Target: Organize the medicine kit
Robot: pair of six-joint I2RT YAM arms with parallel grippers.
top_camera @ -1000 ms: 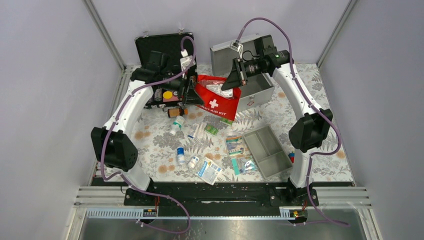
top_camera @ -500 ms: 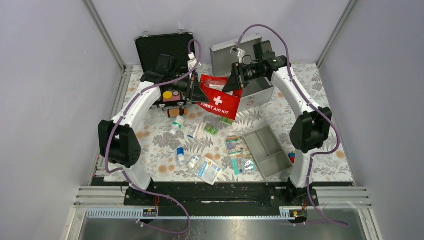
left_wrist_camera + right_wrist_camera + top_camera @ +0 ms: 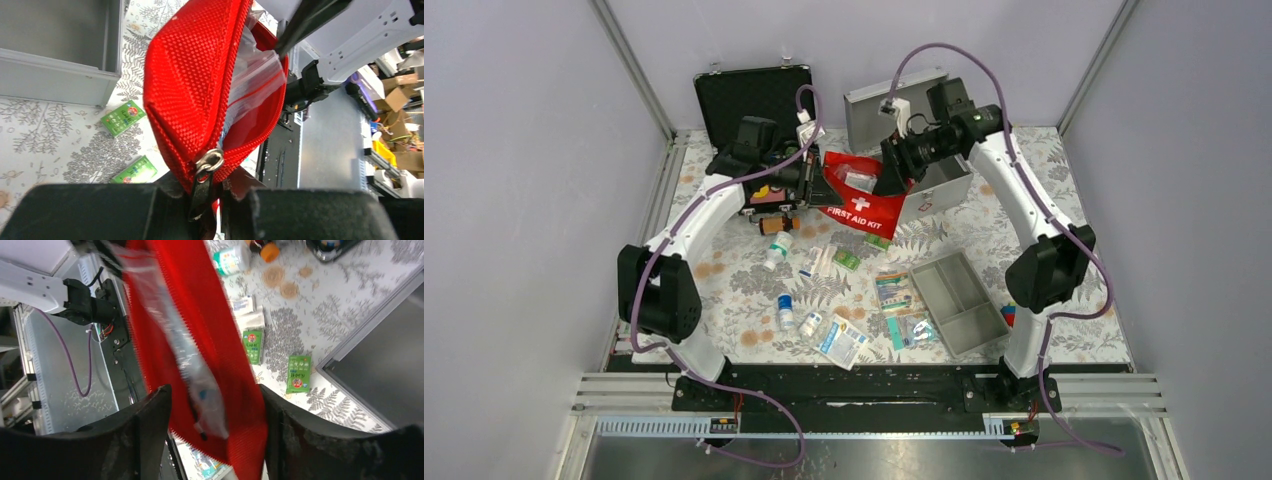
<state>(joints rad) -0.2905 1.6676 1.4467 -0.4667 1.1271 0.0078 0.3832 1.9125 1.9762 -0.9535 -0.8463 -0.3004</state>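
We see a flower-patterned table (image 3: 734,270) strewn with small bottles (image 3: 784,312) and packets. At its far edge stands the medicine kit's grey metal box (image 3: 944,190), lid raised, just right of an open black case (image 3: 754,100). The kit's grey divided tray (image 3: 944,285) lies well apart from the box, nearer the right arm's base. Between box and case a red first-aid pouch (image 3: 859,205) is held up, its mouth gaping. The left gripper (image 3: 212,197) is clenched on the pouch's corner, right beside the metal zip pull (image 3: 210,161). The right gripper (image 3: 212,395) – fingers spread wide – straddles the pouch's open mouth, a clear plastic bag (image 3: 185,355) between them; we cannot tell whether either finger touches the fabric. Two green sachets (image 3: 298,374) lie on the cloth near the box wall.
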